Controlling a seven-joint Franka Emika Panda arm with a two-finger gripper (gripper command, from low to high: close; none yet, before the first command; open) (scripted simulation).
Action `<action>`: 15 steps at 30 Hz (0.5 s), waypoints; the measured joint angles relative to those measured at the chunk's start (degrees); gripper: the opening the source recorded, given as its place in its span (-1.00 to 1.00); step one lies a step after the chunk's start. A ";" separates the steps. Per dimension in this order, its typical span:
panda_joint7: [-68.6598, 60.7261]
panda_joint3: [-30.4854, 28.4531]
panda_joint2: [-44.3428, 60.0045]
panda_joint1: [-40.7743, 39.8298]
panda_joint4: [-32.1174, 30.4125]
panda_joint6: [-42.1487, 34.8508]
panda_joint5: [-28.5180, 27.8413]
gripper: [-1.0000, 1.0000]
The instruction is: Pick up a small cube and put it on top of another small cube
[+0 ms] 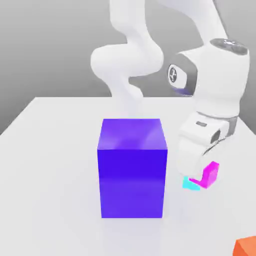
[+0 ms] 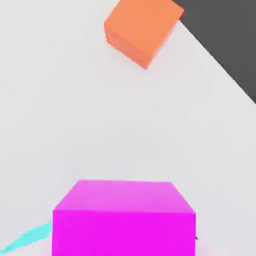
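With the magenta cube [image 1: 211, 174] held in the gripper [image 1: 196, 176] at the exterior view's right of the purple block [image 1: 132, 167], directly beside the cyan cube [image 1: 190, 184], the jaws are closed on it; centred alignment is advised before placement.

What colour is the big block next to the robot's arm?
The big block is a deep blue-purple. It shows best in the exterior view.

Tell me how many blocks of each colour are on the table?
Purple block: 1
Magenta cube: 1
Cyan cube: 1
Orange block: 1
Total: 4
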 joint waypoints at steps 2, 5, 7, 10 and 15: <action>5.41 1.83 -1.90 1.35 -2.67 0.83 1.94 -1.00; 13.38 4.79 -4.74 3.78 -6.70 2.09 5.03 -1.00; 18.57 6.89 -6.65 5.37 -9.38 2.95 7.26 -1.00; 26.17 10.06 -9.56 7.78 -13.41 4.22 10.84 -1.00; 35.43 15.13 -10.82 9.46 -17.88 7.88 12.19 -1.00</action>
